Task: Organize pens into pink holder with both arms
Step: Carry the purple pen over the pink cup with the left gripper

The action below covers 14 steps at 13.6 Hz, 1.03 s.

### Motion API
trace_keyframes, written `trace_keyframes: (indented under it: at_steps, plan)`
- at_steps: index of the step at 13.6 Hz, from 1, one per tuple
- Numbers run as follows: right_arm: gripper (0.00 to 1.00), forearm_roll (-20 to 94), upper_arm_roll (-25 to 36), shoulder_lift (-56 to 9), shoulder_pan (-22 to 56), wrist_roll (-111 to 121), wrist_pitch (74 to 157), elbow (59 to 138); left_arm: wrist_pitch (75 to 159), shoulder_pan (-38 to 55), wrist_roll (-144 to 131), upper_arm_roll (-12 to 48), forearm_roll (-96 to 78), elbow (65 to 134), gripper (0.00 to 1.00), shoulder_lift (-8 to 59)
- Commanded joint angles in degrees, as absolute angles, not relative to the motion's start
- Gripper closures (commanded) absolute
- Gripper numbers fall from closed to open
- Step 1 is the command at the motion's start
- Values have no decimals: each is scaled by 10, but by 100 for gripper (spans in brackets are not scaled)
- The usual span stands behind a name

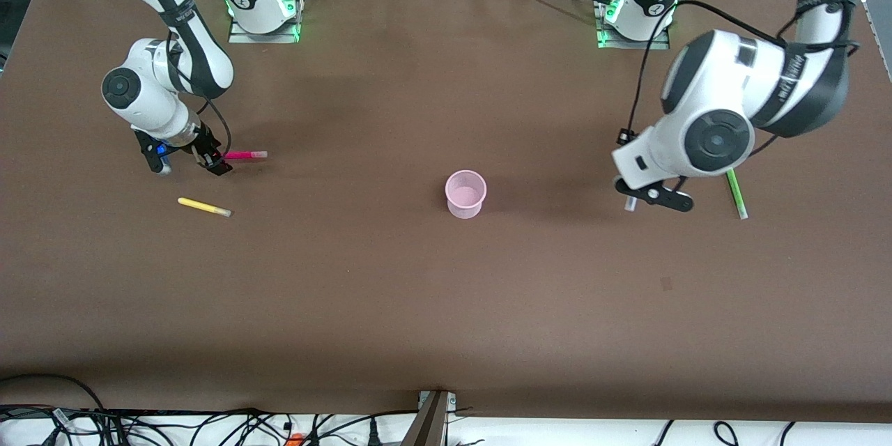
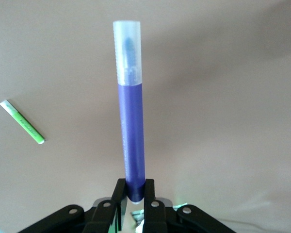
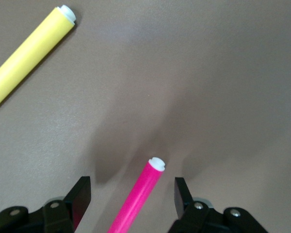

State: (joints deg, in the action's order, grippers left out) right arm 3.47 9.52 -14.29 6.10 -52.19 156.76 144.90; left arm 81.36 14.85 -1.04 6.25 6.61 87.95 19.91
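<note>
The pink holder (image 1: 465, 194) stands upright at the middle of the table. My left gripper (image 1: 648, 194) is shut on the purple pen (image 2: 133, 131), held above the table between the holder and the green pen (image 1: 735, 194). The purple pen's pale end (image 1: 631, 203) sticks out of the gripper. The green pen also shows in the left wrist view (image 2: 24, 124). My right gripper (image 1: 187, 159) is open low at the table, its fingers either side of one end of the magenta pen (image 1: 245, 155), which lies flat (image 3: 138, 194). The yellow pen (image 1: 203, 207) lies nearer the front camera (image 3: 29, 53).
The brown table top (image 1: 446, 306) is bare nearer the front camera. The arm bases (image 1: 263, 7) (image 1: 634, 14) stand along the back edge. Cables lie along the front edge (image 1: 209, 425).
</note>
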Motion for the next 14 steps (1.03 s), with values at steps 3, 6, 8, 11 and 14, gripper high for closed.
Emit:
trace_keyframes:
  at_steps: [3, 6, 8, 11, 14]
  plan:
    - [29, 40, 92, -147, 61, -527, 1584, 1455, 760, 306, -10, 56, 160, 826, 100, 235]
    - [55, 40, 92, -147, 62, -527, 1584, 1455, 709, 402, -9, 56, 266, 783, 100, 292]
    - [76, 40, 91, -146, 61, -526, 1584, 1455, 694, 453, -7, 54, 335, 780, 100, 326]
    - [93, 39, 91, -145, 61, -521, 1580, 1455, 689, 514, -4, 55, 410, 780, 100, 360]
    - [100, 39, 90, -142, 61, -508, 1579, 1454, 721, 518, 148, 54, 447, 752, 100, 368]
